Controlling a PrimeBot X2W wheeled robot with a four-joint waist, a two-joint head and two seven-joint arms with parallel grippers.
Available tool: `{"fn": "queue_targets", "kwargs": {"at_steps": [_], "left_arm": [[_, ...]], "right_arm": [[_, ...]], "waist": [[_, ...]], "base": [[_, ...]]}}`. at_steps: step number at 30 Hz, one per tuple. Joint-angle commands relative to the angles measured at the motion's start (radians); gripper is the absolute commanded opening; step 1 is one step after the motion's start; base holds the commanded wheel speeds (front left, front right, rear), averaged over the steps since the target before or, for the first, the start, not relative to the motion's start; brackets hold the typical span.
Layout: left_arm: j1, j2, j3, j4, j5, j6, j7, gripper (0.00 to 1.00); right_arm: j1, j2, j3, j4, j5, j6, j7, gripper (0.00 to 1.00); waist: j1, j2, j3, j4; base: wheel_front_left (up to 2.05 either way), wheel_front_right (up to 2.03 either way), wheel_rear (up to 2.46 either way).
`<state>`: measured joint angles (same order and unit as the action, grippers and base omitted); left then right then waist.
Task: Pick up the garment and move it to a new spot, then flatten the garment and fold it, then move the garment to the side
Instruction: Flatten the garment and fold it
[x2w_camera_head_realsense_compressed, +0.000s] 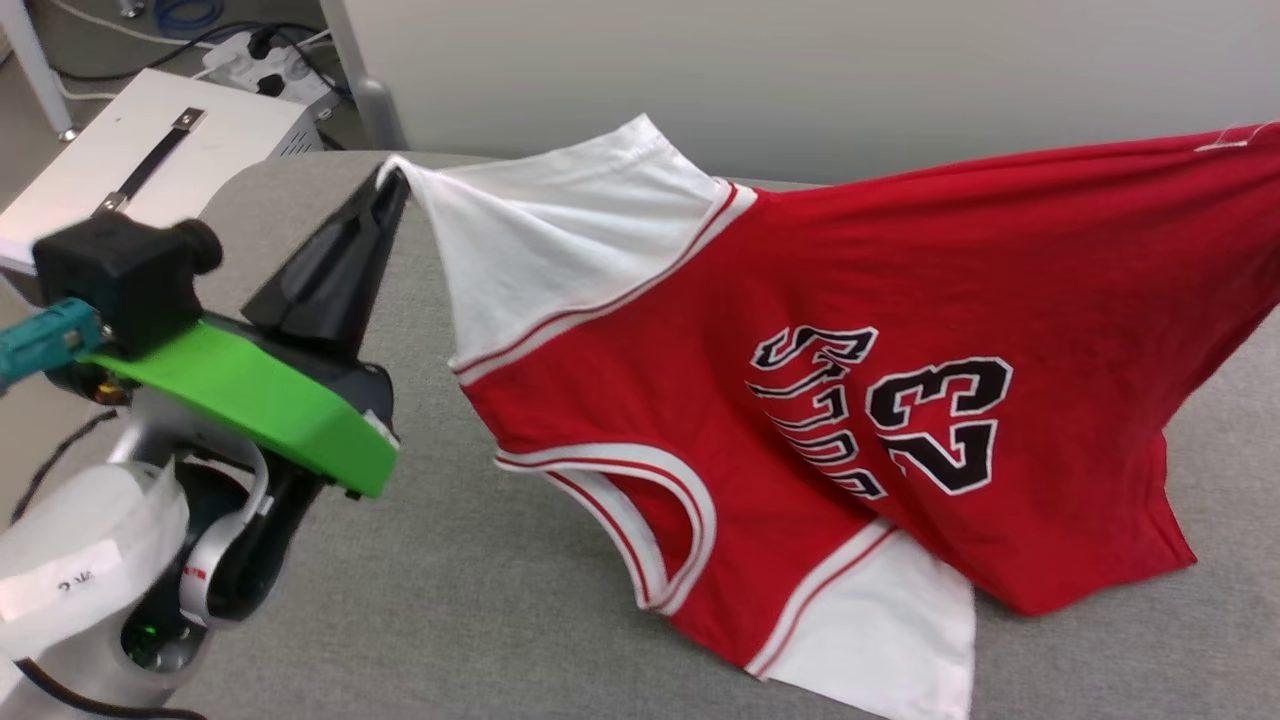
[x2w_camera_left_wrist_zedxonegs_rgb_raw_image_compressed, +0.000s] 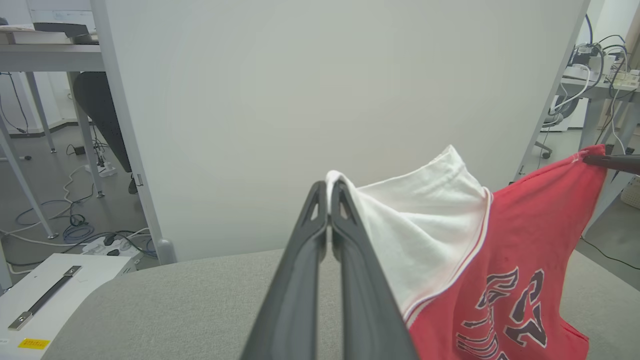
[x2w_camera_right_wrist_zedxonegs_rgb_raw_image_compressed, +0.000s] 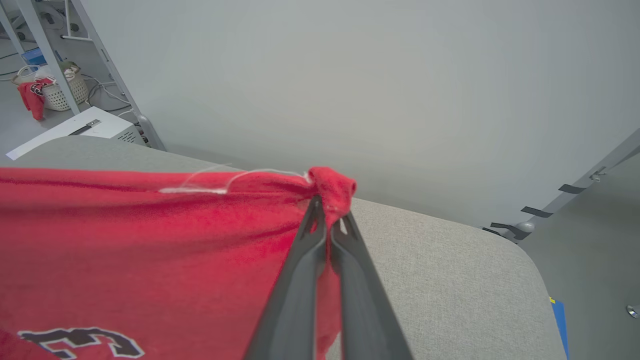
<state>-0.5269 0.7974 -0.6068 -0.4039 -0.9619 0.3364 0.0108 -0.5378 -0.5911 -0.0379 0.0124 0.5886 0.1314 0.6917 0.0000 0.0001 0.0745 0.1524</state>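
Two corners of the shirt (x2w_camera_head_realsense_compressed: 850, 300) are clamped tight: a white sleeve tip by the left gripper (x2w_camera_head_realsense_compressed: 392, 190), at ten o'clock in the head view, and a red corner by the right gripper (x2w_camera_right_wrist_zedxonegs_rgb_raw_image_compressed: 327, 210). The cloth is held stretched between them, probably for spreading flat. Its lower edge rests on the grey table (x2w_camera_head_realsense_compressed: 450, 600) toward six o'clock.

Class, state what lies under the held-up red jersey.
The garment hangs from the left gripper and right gripper over the grey table, lower edge resting there. Whatever lies beneath the cloth is covered.
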Motion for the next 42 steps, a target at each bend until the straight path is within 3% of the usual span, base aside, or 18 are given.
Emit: {"fn": "queue_targets", "kwargs": {"at_steps": [1,15,23,27,33,42], "left_arm": [[-0.041,0.012,0.021,-0.002,0.007,0.009,0.000,0.00],[-0.285,0.062,0.107,0.051,0.126,0.035,0.003,0.00],[-0.429,0.092,0.118,0.076,0.171,-0.002,0.042,0.00],[-0.515,0.116,0.121,0.109,0.185,-0.045,0.079,0.00],[-0.680,0.137,0.121,0.203,0.195,-0.144,0.135,0.00],[-1.054,0.088,0.068,0.476,0.280,-0.336,0.218,0.00]], "right_arm": [[-0.015,0.002,0.002,-0.025,0.006,-0.001,-0.006,0.00],[-0.096,0.046,0.000,-0.161,-0.018,-0.001,-0.063,0.00],[-0.170,0.053,-0.020,-0.185,-0.027,-0.001,-0.101,0.00],[-0.226,0.053,-0.025,-0.185,-0.037,-0.001,-0.117,0.00],[-0.346,0.042,-0.012,-0.130,-0.075,-0.001,-0.146,0.00],[-0.647,0.028,0.090,0.120,-0.174,-0.001,-0.254,0.00]], "waist": [[0.0000,-0.0001,-0.045,-0.062],[0.0000,-0.0001,0.001,-0.156],[0.0000,-0.0001,0.106,-0.186],[0.0000,-0.0001,0.185,-0.195],[0.0000,-0.0001,0.321,-0.202],[0.0000,-0.0001,0.509,-0.229]], "base": [[0.00,0.00,0.00],[0.00,0.00,0.00],[0.00,0.00,0.00],[0.00,0.00,0.00],[0.00,0.00,0.00],[0.00,0.00,0.00]]}}
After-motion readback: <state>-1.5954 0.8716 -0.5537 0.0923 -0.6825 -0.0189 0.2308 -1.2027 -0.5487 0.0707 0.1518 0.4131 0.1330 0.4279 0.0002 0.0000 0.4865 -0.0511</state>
